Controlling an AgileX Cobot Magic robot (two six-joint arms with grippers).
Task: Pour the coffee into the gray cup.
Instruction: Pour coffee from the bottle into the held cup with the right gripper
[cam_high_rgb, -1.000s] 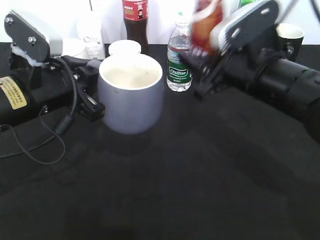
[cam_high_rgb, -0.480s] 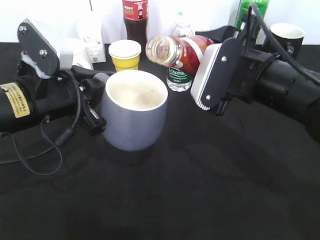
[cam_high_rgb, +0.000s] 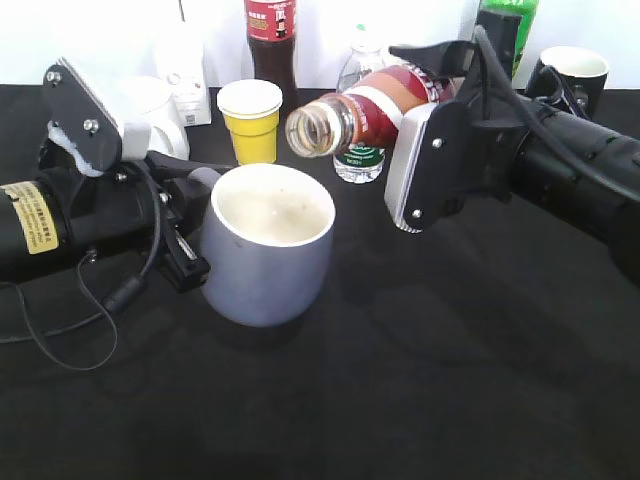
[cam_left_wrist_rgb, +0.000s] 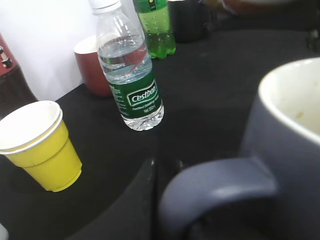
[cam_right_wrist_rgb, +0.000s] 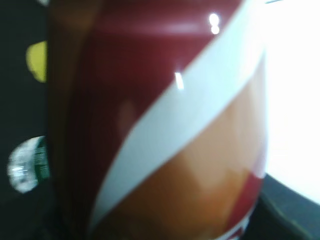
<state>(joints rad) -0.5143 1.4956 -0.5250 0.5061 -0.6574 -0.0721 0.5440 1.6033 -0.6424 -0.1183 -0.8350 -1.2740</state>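
Note:
The gray cup (cam_high_rgb: 268, 250) is held above the black table, white inside, with no dark liquid showing in it. My left gripper (cam_high_rgb: 185, 235) is shut on its loop handle (cam_left_wrist_rgb: 210, 182). My right gripper (cam_high_rgb: 430, 110) is shut on the coffee bottle (cam_high_rgb: 365, 105), orange-red with a white swirl. The bottle lies about level, tilted slightly down, with its open mouth (cam_high_rgb: 310, 130) just above the cup's far rim. It fills the right wrist view (cam_right_wrist_rgb: 165, 130) and hides the jaws there. No stream of coffee shows.
Behind the cup stand a yellow paper cup (cam_high_rgb: 250, 120), a green-labelled water bottle (cam_left_wrist_rgb: 131, 75), a cola bottle (cam_high_rgb: 271, 40) and a white mug (cam_high_rgb: 150, 100). A black mug (cam_high_rgb: 570, 72) and a green bottle (cam_left_wrist_rgb: 155, 27) are at the back right. A dark red cup (cam_left_wrist_rgb: 92, 72) stands behind the water bottle.
My right gripper has swung the coffee bottle from upright to nearly level and brought its mouth over the cup's rim. The cup and left gripper shifted slightly right and nearer.

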